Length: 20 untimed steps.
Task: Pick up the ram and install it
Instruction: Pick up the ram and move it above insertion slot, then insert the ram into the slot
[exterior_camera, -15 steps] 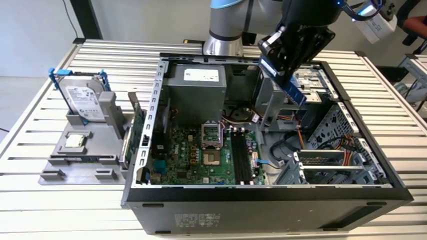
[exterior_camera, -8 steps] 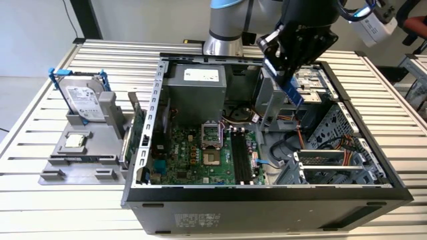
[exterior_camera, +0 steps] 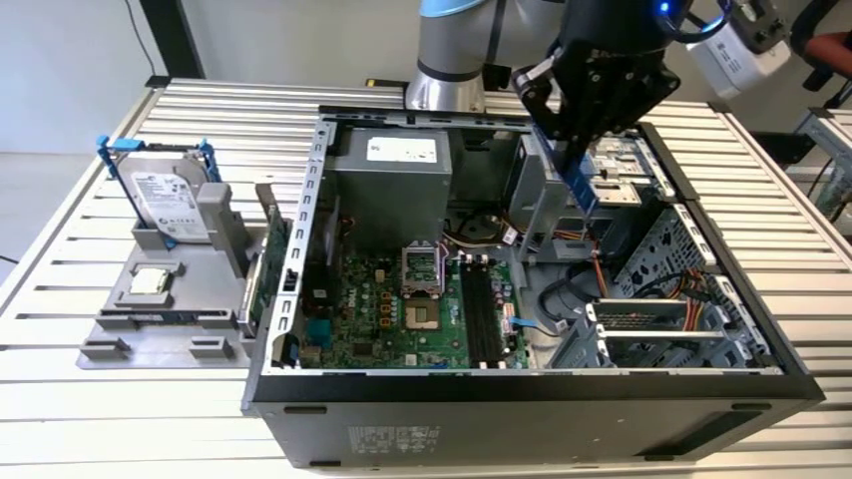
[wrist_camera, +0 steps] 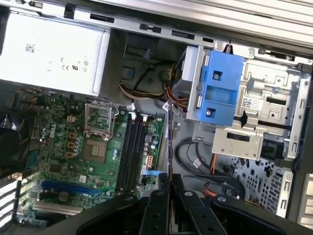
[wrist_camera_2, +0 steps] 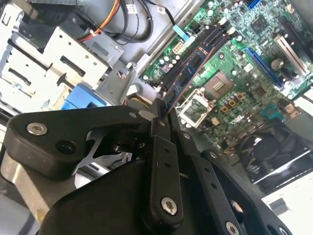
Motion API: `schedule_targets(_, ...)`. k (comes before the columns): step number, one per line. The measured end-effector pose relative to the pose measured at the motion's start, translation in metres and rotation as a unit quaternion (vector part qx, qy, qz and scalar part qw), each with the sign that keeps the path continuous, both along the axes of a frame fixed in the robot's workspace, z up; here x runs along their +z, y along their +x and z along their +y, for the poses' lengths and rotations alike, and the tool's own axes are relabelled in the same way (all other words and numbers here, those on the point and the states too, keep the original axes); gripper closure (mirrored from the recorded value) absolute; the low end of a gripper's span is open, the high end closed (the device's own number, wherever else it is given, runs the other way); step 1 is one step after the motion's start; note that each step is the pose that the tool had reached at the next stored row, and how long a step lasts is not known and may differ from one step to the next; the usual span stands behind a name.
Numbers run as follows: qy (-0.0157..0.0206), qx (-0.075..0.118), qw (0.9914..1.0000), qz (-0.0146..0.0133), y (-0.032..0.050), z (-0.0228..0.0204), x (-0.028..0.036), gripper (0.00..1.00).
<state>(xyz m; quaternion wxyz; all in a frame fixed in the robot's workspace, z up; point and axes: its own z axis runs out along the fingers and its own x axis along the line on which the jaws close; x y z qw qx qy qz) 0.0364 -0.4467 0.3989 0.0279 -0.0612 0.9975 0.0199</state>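
Claw (exterior_camera: 582, 138) clamped on ram (exterior_camera: 578, 190), poised above open computer case (exterior_camera: 533, 387)

The work surface is a table (exterior_camera: 80, 419) topped with parallel pale metal slats separated by narrow grooves. Beyond its far corner on the exterior view's left, a dark upright post (exterior_camera: 174, 35) stands against a plain light wall (exterior_camera: 67, 60). Grey floor (exterior_camera: 20, 200) shows past that edge. A second slatted surface (exterior_camera: 828, 150) lies off the opposite edge. Lighting is even and diffuse.
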Motion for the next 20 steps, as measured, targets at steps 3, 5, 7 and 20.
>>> schedule_targets(3, 0.0, -0.024, 0.9997, 0.0, 0.0, 0.0, -0.0001, 1.0)
schedule_targets(5, 0.0, -0.04, 0.99919, 0.0, 0.0, 0.0, -0.0002, 1.0)
schedule_targets(7, 0.0, -0.055, 0.99847, 0.0, 0.0, 0.0, -0.0003, 1.0)
schedule_targets(20, -0.0042, -0.078, 0.99671, 0.0229, 0.0, 0.0, -0.0034, 1.0)
